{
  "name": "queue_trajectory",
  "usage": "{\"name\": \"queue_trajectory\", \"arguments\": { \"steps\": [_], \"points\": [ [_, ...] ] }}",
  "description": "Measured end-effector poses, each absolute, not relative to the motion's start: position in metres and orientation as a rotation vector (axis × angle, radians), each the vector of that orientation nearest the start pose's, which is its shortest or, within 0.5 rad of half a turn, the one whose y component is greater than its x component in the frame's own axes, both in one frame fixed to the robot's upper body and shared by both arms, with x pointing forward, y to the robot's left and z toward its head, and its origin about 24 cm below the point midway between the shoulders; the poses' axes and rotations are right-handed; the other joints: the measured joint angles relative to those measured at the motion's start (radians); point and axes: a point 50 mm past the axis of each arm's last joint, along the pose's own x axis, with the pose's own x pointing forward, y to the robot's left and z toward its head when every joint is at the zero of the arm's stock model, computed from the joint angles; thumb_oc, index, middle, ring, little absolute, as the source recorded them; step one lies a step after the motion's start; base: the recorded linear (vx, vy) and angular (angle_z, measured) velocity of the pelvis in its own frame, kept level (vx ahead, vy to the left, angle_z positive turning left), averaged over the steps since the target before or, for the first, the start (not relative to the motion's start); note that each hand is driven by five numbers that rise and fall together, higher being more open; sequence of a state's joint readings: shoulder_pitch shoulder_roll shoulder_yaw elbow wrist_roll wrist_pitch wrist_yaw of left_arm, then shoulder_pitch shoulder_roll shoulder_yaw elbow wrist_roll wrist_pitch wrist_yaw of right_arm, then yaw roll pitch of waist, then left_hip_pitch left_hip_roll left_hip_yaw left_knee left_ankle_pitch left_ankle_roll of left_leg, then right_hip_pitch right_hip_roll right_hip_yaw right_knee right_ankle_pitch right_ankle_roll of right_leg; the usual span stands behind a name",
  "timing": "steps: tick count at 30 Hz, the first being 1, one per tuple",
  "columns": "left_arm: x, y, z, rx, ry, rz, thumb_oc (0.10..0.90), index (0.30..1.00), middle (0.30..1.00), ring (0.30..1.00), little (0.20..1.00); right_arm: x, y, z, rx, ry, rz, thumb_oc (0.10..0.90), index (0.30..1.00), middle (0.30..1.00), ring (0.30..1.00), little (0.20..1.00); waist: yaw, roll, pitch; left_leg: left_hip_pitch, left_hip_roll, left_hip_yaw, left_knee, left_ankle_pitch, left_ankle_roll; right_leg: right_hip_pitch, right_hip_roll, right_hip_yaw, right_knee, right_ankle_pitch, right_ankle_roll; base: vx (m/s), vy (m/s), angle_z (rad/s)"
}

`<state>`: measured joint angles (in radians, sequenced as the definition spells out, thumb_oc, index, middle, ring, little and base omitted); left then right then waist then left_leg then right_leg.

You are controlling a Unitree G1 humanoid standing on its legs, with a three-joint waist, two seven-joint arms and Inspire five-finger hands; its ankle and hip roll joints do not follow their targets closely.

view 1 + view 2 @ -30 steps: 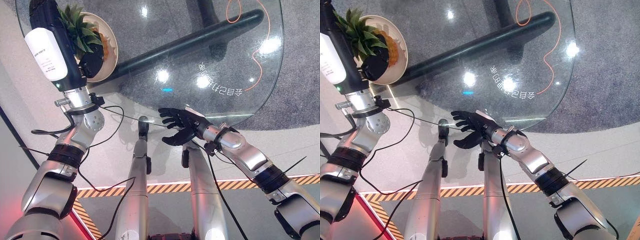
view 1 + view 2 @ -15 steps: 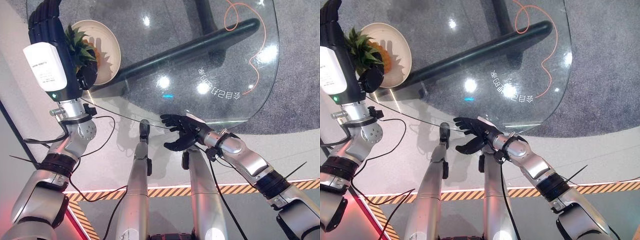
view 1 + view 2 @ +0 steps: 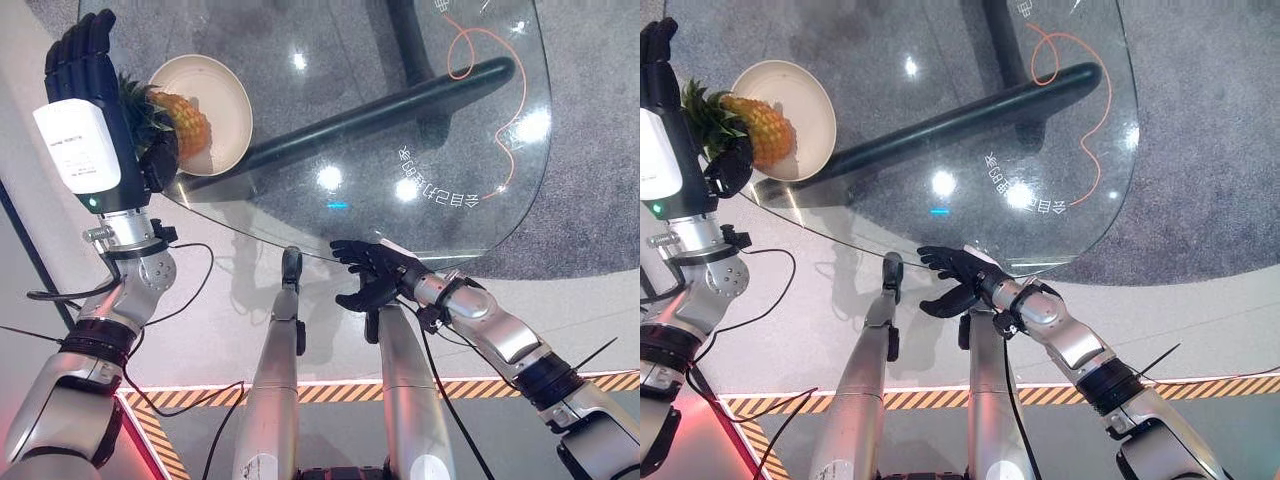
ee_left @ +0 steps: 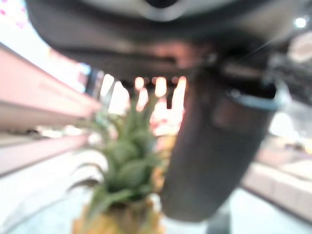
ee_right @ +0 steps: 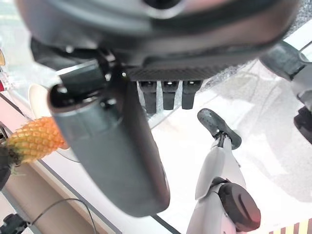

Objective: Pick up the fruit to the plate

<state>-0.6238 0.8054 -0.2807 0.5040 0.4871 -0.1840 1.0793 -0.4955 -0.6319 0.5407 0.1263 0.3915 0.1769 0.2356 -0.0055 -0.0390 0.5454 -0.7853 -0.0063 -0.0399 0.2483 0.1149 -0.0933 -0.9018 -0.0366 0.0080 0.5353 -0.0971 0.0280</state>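
A pineapple (image 3: pixel 182 122) stands upright in the cream plate (image 3: pixel 228 92) at the far left of the round glass table (image 3: pixel 420 120), its green crown close to my left hand (image 3: pixel 85 62). That hand stands just left of the plate with its fingers straight and open; its thumb (image 4: pixel 214 156) is beside the crown (image 4: pixel 122 170) and nothing is in its grasp. My right hand (image 3: pixel 375 275) hovers open at the table's near edge, far from the plate. In the right wrist view the pineapple (image 5: pixel 34 139) rests on the plate (image 5: pixel 36 97).
A dark tubular table leg (image 3: pixel 380 100) runs under the glass. An orange line (image 3: pixel 500 80) curls on the glass table top at the right. Yellow-black tape (image 3: pixel 330 385) marks the floor close to me.
My left hand has drawn back to the left of the plate, fingers still straight. The pineapple now stands uncovered in the plate. The view has shifted.
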Motion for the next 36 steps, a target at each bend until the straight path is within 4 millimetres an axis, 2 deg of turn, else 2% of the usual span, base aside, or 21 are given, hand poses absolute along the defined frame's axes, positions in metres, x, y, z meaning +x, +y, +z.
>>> {"name": "queue_trajectory", "arguments": {
  "steps": [15, 21, 25, 31, 36],
  "points": [
    [0.318, 0.268, 0.205, 1.117, -0.946, 0.780, 0.800, 0.900, 0.900, 0.900, 0.900, 0.311, -0.139, 0.089, -0.406, 0.117, 0.655, 0.800, 0.900, 0.900, 0.900, 0.900, 0.002, 0.000, 0.000, 0.022, 0.000, 0.003, -0.004, 0.002, 0.009, 0.025, 0.001, 0.003, -0.008, 0.006, -0.007, 0.00, -0.022, 0.00],
    [0.305, 0.248, 0.221, 1.144, -1.122, 0.645, 0.800, 0.900, 0.900, 0.900, 0.900, 0.310, -0.139, 0.088, -0.401, 0.114, 0.656, 0.800, 0.900, 0.900, 0.900, 0.900, 0.003, 0.000, 0.000, 0.048, 0.000, 0.005, -0.007, -0.003, 0.005, 0.048, 0.001, 0.007, -0.014, 0.001, 0.001, 0.00, -0.076, -0.01],
    [0.296, 0.234, 0.228, 1.107, -1.207, 0.575, 0.800, 0.900, 0.900, 0.900, 0.900, 0.306, -0.140, 0.081, -0.387, 0.137, 0.655, 0.800, 0.900, 0.900, 0.900, 0.900, 0.002, 0.001, 0.000, 0.059, 0.000, 0.014, -0.009, -0.004, 0.006, 0.053, 0.004, 0.019, -0.014, 0.001, 0.001, -0.01, -0.069, -0.06],
    [0.293, 0.229, 0.219, 1.109, -1.187, 0.471, 0.800, 0.900, 0.900, 0.900, 0.900, 0.296, -0.144, 0.065, -0.367, 0.185, 0.650, 0.800, 0.900, 0.900, 0.900, 0.900, 0.000, 0.016, 0.000, 0.115, 0.006, 0.025, -0.025, -0.008, 0.011, 0.109, 0.010, 0.027, -0.037, 0.003, 0.000, -0.02, -0.077, -0.06],
    [0.287, 0.223, 0.209, 1.084, -1.135, 0.364, 0.800, 0.900, 0.900, 0.900, 0.900, 0.292, -0.147, 0.059, -0.360, 0.189, 0.638, 0.800, 0.900, 0.900, 0.900, 0.900, 0.002, 0.017, 0.001, 0.190, 0.007, 0.025, -0.047, -0.008, 0.018, 0.183, 0.010, 0.028, -0.058, 0.003, -0.001, -0.04, -0.081, -0.01]
  ]
}}
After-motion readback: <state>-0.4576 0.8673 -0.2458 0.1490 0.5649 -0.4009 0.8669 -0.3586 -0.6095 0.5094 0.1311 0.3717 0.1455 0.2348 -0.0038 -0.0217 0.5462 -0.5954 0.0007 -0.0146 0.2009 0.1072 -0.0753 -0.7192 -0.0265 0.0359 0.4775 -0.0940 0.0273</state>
